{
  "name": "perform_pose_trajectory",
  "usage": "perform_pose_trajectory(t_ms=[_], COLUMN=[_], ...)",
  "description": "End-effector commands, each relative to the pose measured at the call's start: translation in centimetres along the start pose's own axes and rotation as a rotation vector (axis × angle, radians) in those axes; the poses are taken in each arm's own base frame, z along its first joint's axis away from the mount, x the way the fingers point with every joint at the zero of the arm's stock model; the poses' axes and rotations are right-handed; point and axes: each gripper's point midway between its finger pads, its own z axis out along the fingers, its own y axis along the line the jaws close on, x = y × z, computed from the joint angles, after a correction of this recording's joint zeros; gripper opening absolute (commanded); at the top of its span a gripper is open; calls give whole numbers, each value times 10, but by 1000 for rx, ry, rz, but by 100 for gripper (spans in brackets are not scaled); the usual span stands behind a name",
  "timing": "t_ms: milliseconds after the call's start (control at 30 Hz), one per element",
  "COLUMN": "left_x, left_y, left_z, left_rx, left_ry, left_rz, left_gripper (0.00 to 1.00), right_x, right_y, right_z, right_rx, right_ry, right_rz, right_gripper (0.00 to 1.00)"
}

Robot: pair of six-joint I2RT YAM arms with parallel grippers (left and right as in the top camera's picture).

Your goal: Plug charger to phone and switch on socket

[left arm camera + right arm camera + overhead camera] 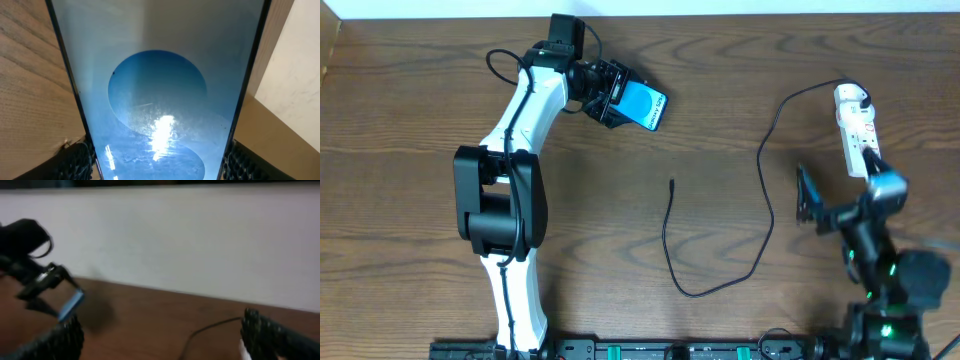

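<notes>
the right wrist view is showing mostly blur, its own fingertips cut off at the bottom edge. the right gripper is hovering with jaws spread wide and empty, its arm covering the near end of the socket. the charger is lying loose mid-table. farthest, the left arm is reaching out, the left gripper pinching the tilted phone by its edges.
</notes>
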Motion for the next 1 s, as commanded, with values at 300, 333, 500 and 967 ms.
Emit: perform_pose_trajectory(t_ms=[300,333,500,967], left_x=[8,8,1,8], left_y=[-15,-14,-11,-12], left_z=[-17,-17,-16,-11], left_rx=[42,42,22,15], left_ry=[-7,-7,-54,-42], left_rz=[23,24,24,-50], left_gripper=[7,8,7,8], right_x=[13,19,57,98], right_y=[44,42,29,56], right_z=[110,120,145,161], right_rx=[-605,-611,-550,-528], right_ry=[371,392,492,643], right_rz=[528,586,851,1101], right_gripper=[99,99,99,99])
